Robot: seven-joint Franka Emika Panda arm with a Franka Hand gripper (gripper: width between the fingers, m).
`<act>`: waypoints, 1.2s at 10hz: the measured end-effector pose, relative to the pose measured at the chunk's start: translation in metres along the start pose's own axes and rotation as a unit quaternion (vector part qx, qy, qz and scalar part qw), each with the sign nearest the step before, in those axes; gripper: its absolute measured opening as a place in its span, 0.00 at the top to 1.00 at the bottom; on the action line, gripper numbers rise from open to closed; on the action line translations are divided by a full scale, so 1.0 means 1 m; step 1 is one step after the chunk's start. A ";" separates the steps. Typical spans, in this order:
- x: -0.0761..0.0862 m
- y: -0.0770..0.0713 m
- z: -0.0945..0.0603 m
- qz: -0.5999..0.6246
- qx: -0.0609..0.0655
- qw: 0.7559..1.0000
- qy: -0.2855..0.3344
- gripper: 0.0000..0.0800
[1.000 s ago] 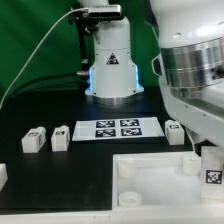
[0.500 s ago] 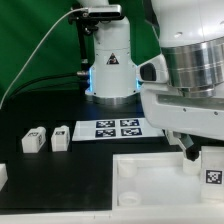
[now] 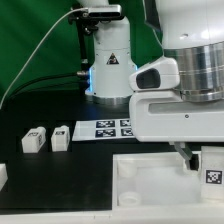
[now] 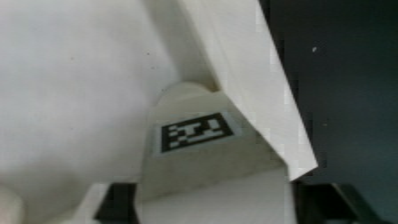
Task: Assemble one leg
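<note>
One leg [image 3: 213,171] unmoved; gripper [image 3: 186,153] shifted (toward marker board [image 3: 104,128]).

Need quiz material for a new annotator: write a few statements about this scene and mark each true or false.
1. Two spare legs stand side by side on the black table, to the exterior view's left of the marker board. True.
2. The marker board lies on the large white tray piece. False: it lies on the table, beyond the tray piece.
3. The arm's base glows red. False: the light on it is blue.
4. In the wrist view, a tagged leg shows between the two dark fingers. True.
</note>
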State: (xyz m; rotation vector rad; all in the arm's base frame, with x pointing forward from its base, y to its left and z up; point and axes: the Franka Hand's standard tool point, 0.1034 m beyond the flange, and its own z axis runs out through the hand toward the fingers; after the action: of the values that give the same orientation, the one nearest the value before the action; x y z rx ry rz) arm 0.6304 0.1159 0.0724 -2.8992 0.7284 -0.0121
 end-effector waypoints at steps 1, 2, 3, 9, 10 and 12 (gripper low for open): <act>0.001 0.003 0.001 0.064 -0.002 0.998 0.000 0.62; 0.001 0.004 0.001 0.104 -0.001 0.995 -0.001 0.62; 0.002 0.006 0.001 0.178 -0.001 0.984 -0.001 0.62; -0.002 0.007 0.002 0.553 0.031 0.833 0.004 0.62; -0.002 0.007 0.002 0.538 0.031 0.843 0.005 0.62; 0.000 0.006 0.001 0.429 0.028 0.903 0.009 0.30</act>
State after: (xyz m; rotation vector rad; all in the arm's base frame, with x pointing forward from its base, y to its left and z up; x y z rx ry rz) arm 0.6274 0.1111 0.0704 -2.2729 1.8803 0.0402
